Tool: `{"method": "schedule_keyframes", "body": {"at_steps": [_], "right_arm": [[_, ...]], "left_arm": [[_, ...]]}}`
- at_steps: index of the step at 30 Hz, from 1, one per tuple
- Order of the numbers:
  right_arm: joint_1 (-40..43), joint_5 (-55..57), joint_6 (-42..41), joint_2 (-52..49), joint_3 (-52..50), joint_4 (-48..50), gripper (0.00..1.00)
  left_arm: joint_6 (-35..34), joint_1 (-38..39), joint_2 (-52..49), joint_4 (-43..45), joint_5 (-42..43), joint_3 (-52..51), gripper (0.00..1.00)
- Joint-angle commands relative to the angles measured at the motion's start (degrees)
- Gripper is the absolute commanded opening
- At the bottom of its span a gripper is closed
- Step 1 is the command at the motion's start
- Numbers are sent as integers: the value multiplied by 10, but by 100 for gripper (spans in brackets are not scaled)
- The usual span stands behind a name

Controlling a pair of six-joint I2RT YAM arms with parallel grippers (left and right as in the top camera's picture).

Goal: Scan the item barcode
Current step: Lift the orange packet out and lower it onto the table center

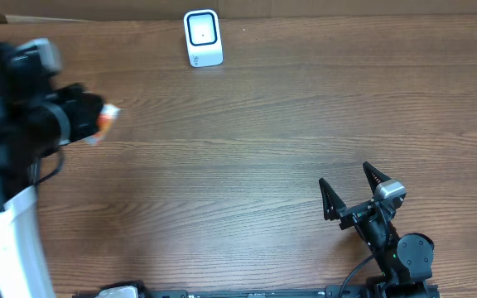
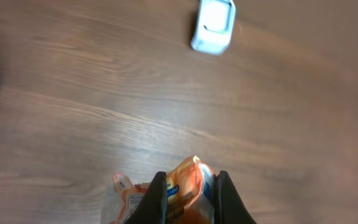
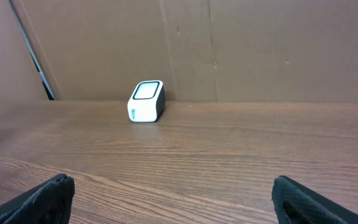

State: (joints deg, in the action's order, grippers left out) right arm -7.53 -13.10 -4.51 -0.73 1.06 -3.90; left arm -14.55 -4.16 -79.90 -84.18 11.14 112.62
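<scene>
Wood-grain table runs across every view, backed at its far edge by a plain brown board wall.

At the left gripper the jaws are clenched on a crinkled orange-and-white packet. Its two dark fingers press the packet from either side, and its top edge sticks up past their tips. A crumpled end of the same packet spills out to one side of the fingers. It is sealed, and its contents cannot be made out. The print on it is too blurred to read, so I cannot tell whether a barcode faces any camera. From overhead, this gripper sits at the left edge of the table, with only a corner of the packet showing beyond the dark arm.

The right gripper is released, jaws spread wide and nothing between them. It rests low over the near right part of the table, well apart from the packet.

A small white scanner stands upright near the far edge, just in front of the wall, its dark-rimmed window on top. It is well apart from both grippers. Only bare wood lies between it and the packet, and between it and the right gripper.
</scene>
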Motion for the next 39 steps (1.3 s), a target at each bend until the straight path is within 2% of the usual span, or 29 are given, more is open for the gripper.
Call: {"method": "schedule_keyframes", "body": {"at_steps": [1, 4, 8, 20, 25, 26, 30, 32, 34, 37, 39], "right_arm": [[2, 2, -4, 6, -6, 4, 100], [2, 2, -4, 6, -6, 4, 100], [2, 2, -4, 6, -6, 4, 100], [2, 2, -4, 6, -6, 4, 100], [2, 2, -4, 6, -6, 4, 100], [2, 2, -4, 6, -6, 4, 100], [2, 2, -4, 6, -6, 4, 100], [2, 2, -4, 6, -6, 4, 100], [2, 2, -4, 6, -6, 4, 100], [2, 2, -4, 6, -6, 4, 100], [2, 2, -4, 6, -6, 4, 100]], "left_arm": [[40, 81, -31, 37, -70, -57, 4], [80, 134, -71, 80, -71, -103, 4], [88, 171, -137, 117, -71, -131, 4], [103, 257, -355, 168, -65, -132, 4], [103, 288, -410, 176, -68, -132, 4], [103, 292, -419, 182, -68, -132, 7], [97, 297, -433, 213, -72, -132, 65], [75, 295, -432, 226, -86, -130, 69], [52, 289, -429, 222, -92, -120, 65], [13, 279, -422, 203, -92, -98, 48], [-17, 273, -414, 190, -92, -89, 30]]}}
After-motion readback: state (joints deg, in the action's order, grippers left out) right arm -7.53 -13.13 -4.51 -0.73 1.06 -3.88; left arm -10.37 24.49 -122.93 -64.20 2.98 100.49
